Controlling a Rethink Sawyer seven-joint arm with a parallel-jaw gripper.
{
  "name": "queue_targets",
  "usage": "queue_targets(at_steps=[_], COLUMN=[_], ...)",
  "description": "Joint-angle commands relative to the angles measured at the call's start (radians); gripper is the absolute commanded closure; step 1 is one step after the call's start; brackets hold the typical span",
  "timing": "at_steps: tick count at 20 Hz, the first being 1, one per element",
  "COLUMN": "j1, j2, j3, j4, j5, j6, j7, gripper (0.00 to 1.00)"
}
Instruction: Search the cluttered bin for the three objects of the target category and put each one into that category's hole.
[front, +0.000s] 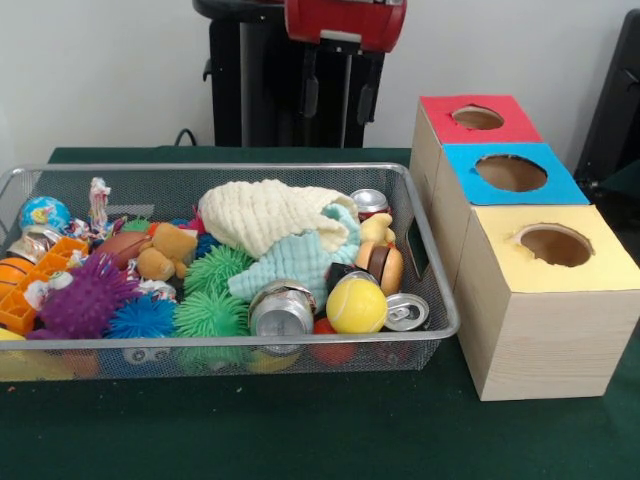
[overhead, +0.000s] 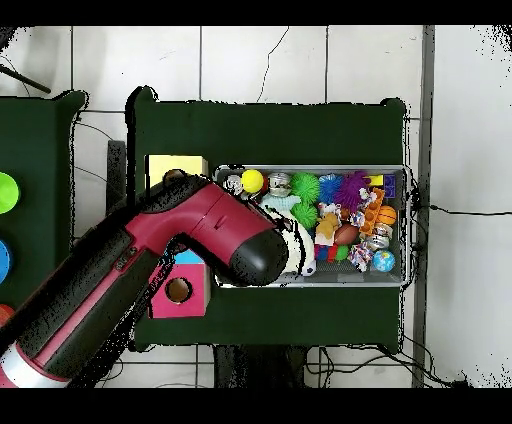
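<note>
Overhead only, arm (overhead: 150, 270) over bin (overhead: 395, 168); gripper perhaps hidden beneath.

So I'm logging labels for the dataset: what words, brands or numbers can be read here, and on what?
None can be read.
Cans in the wire bin: any printing is too blurred to read.
Globe ball: pattern only, no legible text.
Red, blue and yellow boxes: plain tops, no lettering.

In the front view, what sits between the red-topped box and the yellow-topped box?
The blue-topped box, hole in its lid, stands between the red-topped box and yellow-topped box, seen in the front view.
</note>
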Motion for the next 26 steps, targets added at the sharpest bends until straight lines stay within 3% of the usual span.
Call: queue_targets(at_steps=[1, 15, 19, 26], j1=[0.019, -0.017, -0.049, -0.073], j2=[0.007, -0.029, -0.036, -0.032], j3=[0.163, 0.233, 0.268, 0.297], j4=[-0.111, -0.113, -0.109, -0.126], j5=[0.004, -0.079, -0.085, -0.092], j6=[0.009, 0.034, 0.065, 0.099], j7=[-0.160, -0.332, -0.444, -0.478], gripper=[0.00, 0.00, 0.00, 0.00])
